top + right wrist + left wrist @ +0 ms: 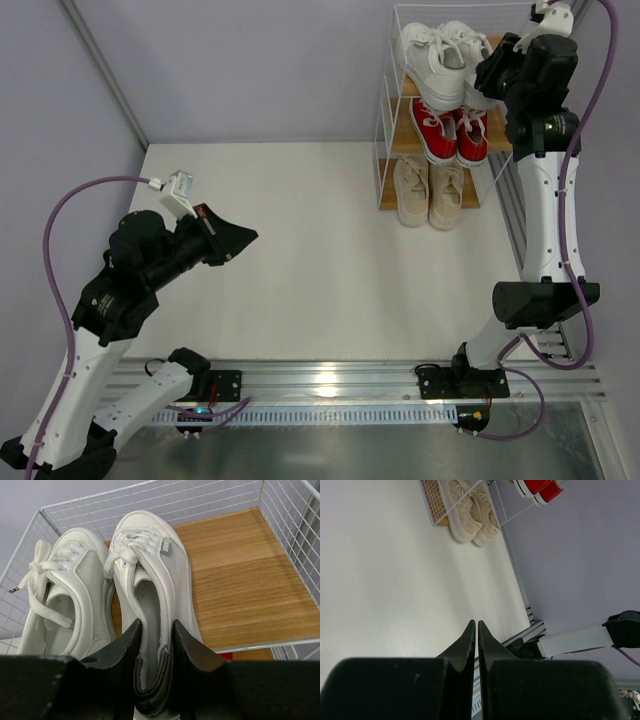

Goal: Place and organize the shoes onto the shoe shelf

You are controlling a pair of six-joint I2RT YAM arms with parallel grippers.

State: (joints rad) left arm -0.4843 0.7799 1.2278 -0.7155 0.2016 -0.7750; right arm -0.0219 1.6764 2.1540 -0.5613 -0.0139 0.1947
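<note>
Found the white pair (145, 590) atop the shoe shelf (240, 570), red pair (448, 130) and beige pair (430, 190) beneath. Brought the jaws of the right gripper (156, 630) around one white heel, probably to square it beside its mate. Held the left gripper (475, 627) empty, jaws together, clear over the table (320, 260).

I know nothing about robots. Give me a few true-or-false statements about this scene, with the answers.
1. The white shoes sit on the top board of the shelf. True.
2. The red shoes are on the lowest board. False: they are on the middle one; the beige shoes are lowest.
3. The left fingers hold a shoe. False: they are pressed together, empty.
4. The right fingers are at the heel end of a white shoe. True.
</note>
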